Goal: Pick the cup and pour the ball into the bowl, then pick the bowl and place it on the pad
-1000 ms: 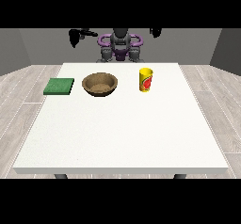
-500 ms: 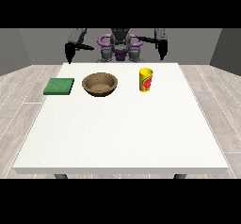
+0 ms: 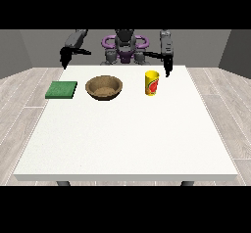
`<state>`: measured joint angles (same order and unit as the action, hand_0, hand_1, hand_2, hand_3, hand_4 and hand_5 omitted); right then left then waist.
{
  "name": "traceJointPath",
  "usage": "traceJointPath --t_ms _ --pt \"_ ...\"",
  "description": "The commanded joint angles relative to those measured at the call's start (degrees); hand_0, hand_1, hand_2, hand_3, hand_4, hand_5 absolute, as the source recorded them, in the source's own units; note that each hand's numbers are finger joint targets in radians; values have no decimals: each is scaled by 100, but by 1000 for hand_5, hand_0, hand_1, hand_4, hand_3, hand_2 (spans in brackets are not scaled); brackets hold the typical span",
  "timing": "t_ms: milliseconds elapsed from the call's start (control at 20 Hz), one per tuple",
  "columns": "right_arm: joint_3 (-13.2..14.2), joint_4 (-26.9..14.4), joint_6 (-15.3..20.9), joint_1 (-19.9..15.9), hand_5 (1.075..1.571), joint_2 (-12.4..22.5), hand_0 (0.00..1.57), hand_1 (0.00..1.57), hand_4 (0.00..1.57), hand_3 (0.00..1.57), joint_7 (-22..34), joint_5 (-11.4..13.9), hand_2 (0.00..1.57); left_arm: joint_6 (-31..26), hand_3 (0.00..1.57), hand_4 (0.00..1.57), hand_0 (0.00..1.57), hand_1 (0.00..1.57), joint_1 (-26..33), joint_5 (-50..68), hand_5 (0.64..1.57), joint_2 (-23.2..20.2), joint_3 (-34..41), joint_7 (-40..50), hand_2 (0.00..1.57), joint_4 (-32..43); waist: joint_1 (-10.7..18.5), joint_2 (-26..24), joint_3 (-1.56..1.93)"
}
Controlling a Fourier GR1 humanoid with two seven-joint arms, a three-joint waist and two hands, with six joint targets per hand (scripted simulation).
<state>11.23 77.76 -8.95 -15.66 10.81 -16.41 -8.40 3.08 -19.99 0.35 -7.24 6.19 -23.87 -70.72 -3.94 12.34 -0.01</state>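
A yellow cup [image 3: 152, 83] with a red mark stands upright on the far part of the white table [image 3: 127, 139]. Left of it sits a brown bowl [image 3: 104, 87], and a flat green pad [image 3: 62, 89] lies further left. The hand at the view's right [image 3: 167, 66] hangs above the table just behind and right of the cup, fingers pointing down, apart from it. Over the table's far left corner hangs the hand at the view's left [image 3: 64, 58], holding nothing. The ball is not visible.
The robot's torso [image 3: 125, 48] stands behind the table's far edge. Wide white table surface stretches from the objects toward the near edge.
Both arms have swung down from their raised pose. The hand at the view's right has dropped close to the cup; the other has lowered toward the table's far left corner.
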Motion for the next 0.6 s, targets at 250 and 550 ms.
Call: traceJointPath --t_ms 250,550 --pt "438 -625 -663 -278 1559 512 0 0 0 0 -628 -362 0 499 0 0 0 0 -590 -131 1276 194 336 -1181 0 1255 -296 628 0" --pt "540 -1297 -628 -228 1558 549 0 0 0 0 -716 -305 0 236 0 0 0 0 -766 -95 1245 176 276 -1338 0 2052 -21 120 1"
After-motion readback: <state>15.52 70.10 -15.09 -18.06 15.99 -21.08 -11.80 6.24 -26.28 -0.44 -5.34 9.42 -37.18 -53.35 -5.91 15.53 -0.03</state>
